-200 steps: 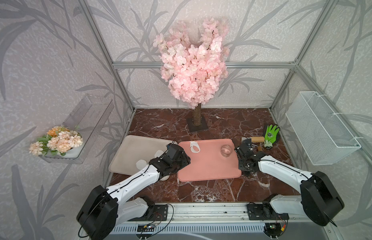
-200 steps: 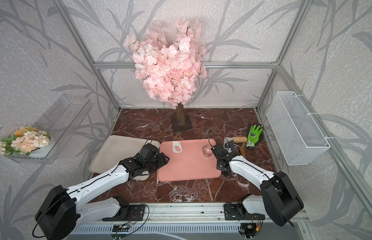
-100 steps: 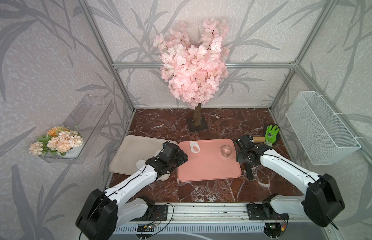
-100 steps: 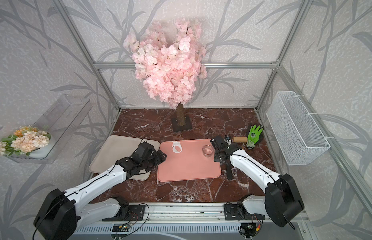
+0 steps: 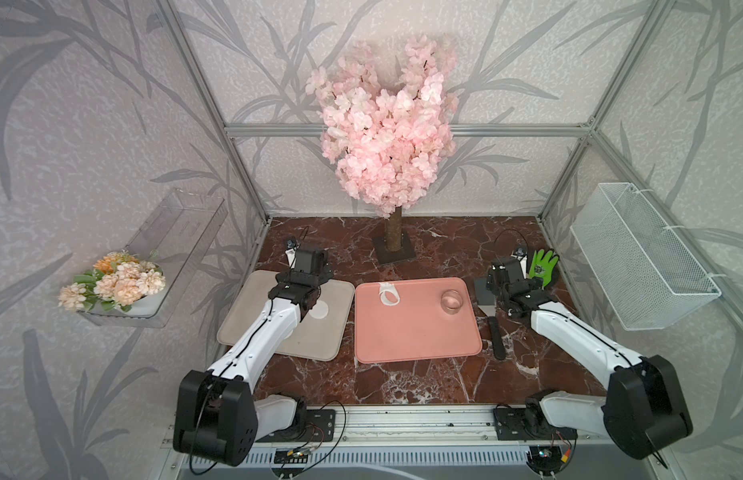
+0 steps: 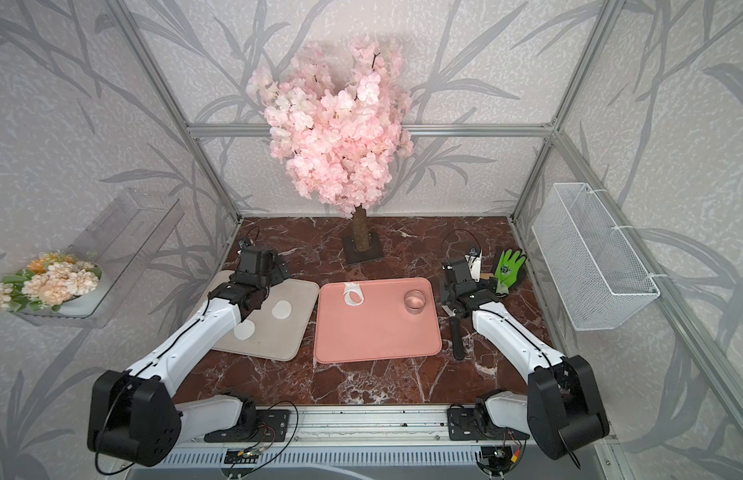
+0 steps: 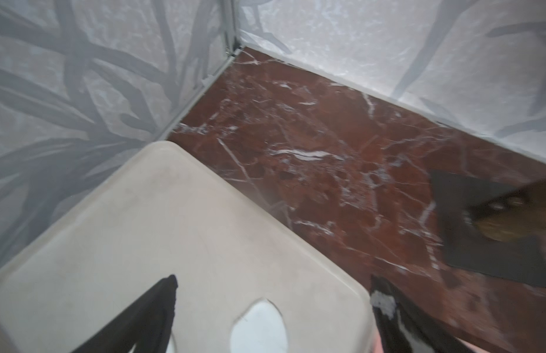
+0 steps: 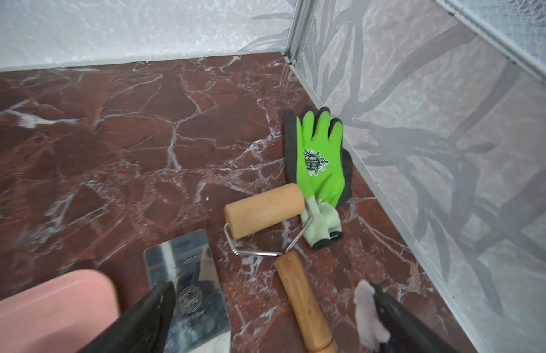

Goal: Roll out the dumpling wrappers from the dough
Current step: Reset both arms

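Two dumpling wrappers (image 6: pixel 281 308) (image 6: pixel 244 330), thin white discs, lie on the beige mat (image 5: pixel 278 340). My left gripper (image 7: pixel 274 279) hangs open above the mat's far end, with one wrapper (image 7: pixel 259 330) lying beneath it, untouched. On the pink tray (image 5: pixel 415 336) sit a white dough loop (image 5: pixel 388 294) and the clear ring cutter (image 5: pixel 452 301). Right of the tray, my right gripper (image 8: pixel 271 285) is open over the marble, with the wooden rolling pin (image 8: pixel 265 211) in front and its handle between the fingers. A scrap of dough (image 8: pixel 369 314) sticks to one finger.
A steel scraper (image 5: pixel 486 293) with a black handle lies between the tray and my right arm. A green glove (image 5: pixel 542 266) rests by the right wall. The blossom tree's base (image 5: pixel 393 249) stands at the back centre. A wire basket (image 5: pixel 640 257) hangs on the right wall.
Both grippers have opened. The left arm drew back from the tray's left edge to the mat's far end. The right arm moved away from the tray, and the scraper now shows beside it.
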Motion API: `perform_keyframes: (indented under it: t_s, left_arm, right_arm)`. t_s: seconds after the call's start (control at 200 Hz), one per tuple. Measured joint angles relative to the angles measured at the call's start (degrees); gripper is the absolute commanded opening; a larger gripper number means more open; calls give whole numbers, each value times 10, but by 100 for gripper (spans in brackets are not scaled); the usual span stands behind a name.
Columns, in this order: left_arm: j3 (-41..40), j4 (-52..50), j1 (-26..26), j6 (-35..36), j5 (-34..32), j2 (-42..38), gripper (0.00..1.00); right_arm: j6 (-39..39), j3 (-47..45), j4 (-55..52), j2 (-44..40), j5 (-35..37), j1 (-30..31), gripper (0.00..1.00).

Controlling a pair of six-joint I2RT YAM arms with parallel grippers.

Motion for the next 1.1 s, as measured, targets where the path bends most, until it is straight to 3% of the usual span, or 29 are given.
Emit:
perform_keyframes:
  t_s: [0.195,0.33,0.485,0.7,1.1]
  left_arm:
    - [-179,229,37,98,-28,30,100]
    - [-226,386,38,133,-23,61,100]
    - [-276,591,40,173,-4,105,100]
    - [-336,769,43,207,42,156,100]
    - [-341,825,43,219,60,158,100]
  right_arm:
    - [-72,-121,238,55,20,-56,99]
    - [-130,-227,483,121,9,-66,99]
    - [-179,-253,603,156,-58,-69,99]
    - [-166,-242,649,164,-179,-138,99]
    - [-174,-237,675,167,-245,-132,99]
